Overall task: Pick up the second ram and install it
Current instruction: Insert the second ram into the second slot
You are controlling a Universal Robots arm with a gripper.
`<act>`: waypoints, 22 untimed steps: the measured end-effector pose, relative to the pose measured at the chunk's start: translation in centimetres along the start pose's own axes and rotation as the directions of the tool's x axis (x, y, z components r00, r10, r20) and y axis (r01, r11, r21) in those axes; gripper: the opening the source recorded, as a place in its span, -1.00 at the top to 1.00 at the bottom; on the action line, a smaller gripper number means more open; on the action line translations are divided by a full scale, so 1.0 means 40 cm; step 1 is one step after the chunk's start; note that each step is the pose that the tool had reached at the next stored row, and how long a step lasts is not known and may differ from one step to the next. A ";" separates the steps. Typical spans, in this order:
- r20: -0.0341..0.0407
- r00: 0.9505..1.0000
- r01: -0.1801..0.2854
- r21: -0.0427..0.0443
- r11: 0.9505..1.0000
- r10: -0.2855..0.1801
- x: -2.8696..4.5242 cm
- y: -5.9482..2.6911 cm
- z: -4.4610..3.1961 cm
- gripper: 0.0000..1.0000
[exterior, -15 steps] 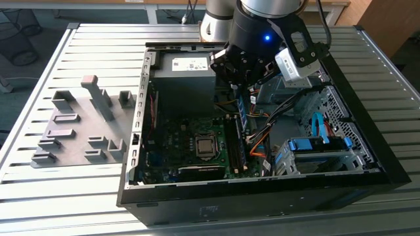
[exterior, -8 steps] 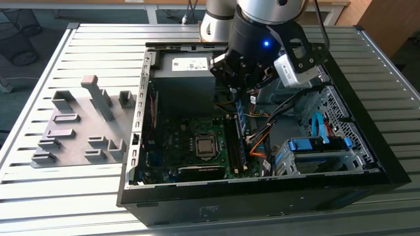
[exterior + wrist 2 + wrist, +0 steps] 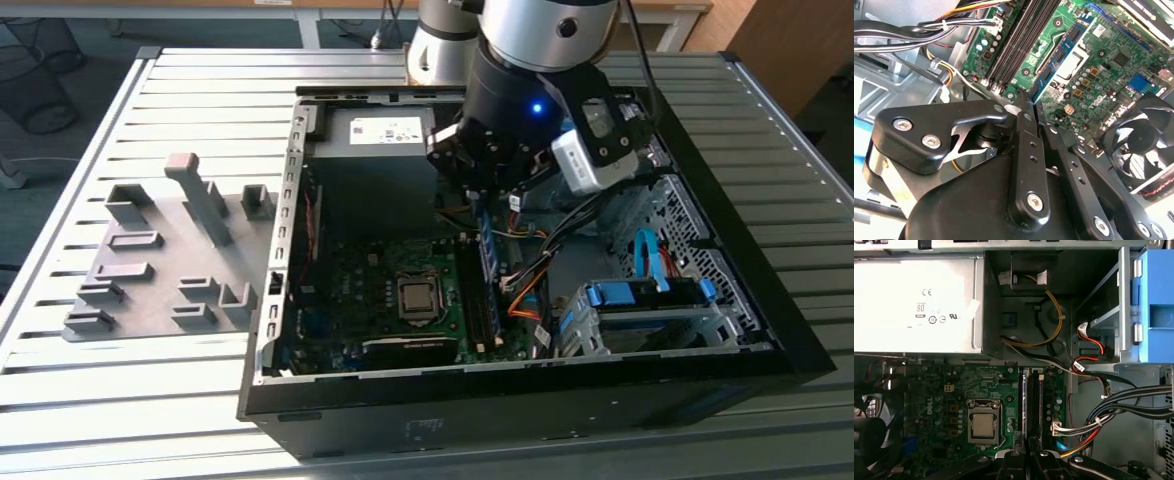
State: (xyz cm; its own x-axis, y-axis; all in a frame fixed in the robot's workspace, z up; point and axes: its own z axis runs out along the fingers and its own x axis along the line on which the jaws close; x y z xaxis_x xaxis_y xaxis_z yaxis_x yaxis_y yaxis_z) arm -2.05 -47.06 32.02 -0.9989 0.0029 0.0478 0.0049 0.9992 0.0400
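- Gripper (image 3: 1030, 107) is down inside the open computer case (image 3: 747, 300), over the memory slots (image 3: 1014, 42) at the edge of the motherboard (image 3: 1104, 65).
- In the second wrist view the two fingers (image 3: 1024, 150) stand close together, clamped on the near end of the second ram (image 3: 1061, 52), a thin blue-green stick with black chips. The stick runs away from the fingertips, roughly parallel to the slots.
- In the exterior view the second ram (image 3: 489, 262) hangs just below the gripper (image 3: 483, 200), above the slot row and beside the processor socket (image 3: 418, 296).
- In the first wrist view the fingertips (image 3: 1013, 456) sit right at the near end of the slots (image 3: 1033, 405). Cannot tell whether the stick's edge is in a slot yet or just above one.
- Risk: the hold is at one end only. A press from there could, I judge, tip the stick so one end seats and the other rides high.
- Risk: a small sideways offset would set the edge on the slot wall or in the neighbouring slot. The slots sit tightly side by side.
- Risk: the cable bundle (image 3: 1134, 405) with its white connector (image 3: 1058, 429) lies just beside the slots. A finger or the wrist body could snag it.
- Risk: slot latches are too small to read. If closed, the stick would not drop in.
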 end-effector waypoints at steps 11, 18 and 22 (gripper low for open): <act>0.000 1.000 0.000 0.000 1.000 0.000 -0.001 -0.003 0.011 0.72; -0.001 1.000 0.000 0.000 1.000 0.000 -0.001 -0.004 0.014 0.72; -0.004 1.000 0.000 0.000 1.000 0.000 -0.002 -0.012 0.018 0.72</act>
State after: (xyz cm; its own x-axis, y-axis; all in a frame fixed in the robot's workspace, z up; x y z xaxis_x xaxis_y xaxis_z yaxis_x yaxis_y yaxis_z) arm -2.03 -47.50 31.26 -0.9987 0.0029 0.0517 0.0050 0.9992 0.0399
